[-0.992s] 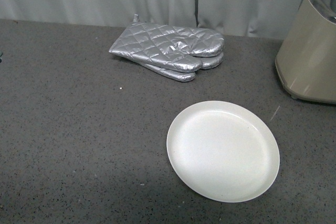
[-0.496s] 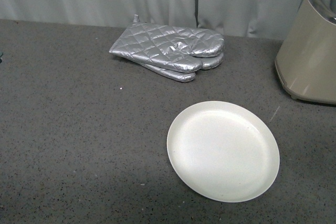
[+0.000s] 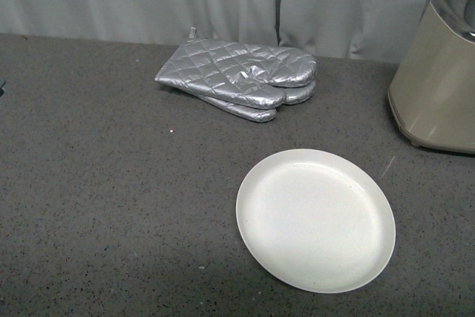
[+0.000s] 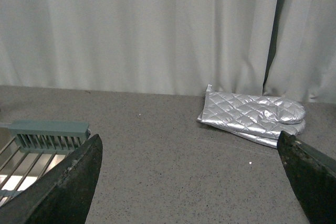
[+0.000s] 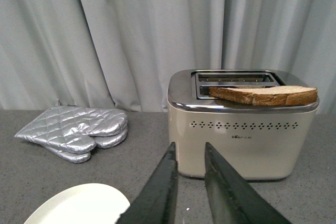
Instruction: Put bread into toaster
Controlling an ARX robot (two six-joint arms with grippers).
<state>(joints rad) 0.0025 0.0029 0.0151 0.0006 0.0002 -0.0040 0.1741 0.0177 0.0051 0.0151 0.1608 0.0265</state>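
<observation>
Left of the toaster [image 5: 242, 124], your left gripper [image 4: 194, 182] stands wide apart and empty, facing the oven mitts [image 4: 252, 116], well away from the job. Your right gripper [image 5: 190, 184], fingers almost together and holding nothing, points at the toaster's front. The bread [image 5: 265, 95] lies flat across its silver top, long axis along the 2 slots, not dropped in, so you'd likely work with the right arm.

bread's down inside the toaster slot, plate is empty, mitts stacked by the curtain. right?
Not quite. The bread is not down in a slot: it lies flat across the toaster top, partly over the slots, as the right wrist view shows. The rest holds: the plate is empty, and the mitts are stacked by the curtain.
</observation>
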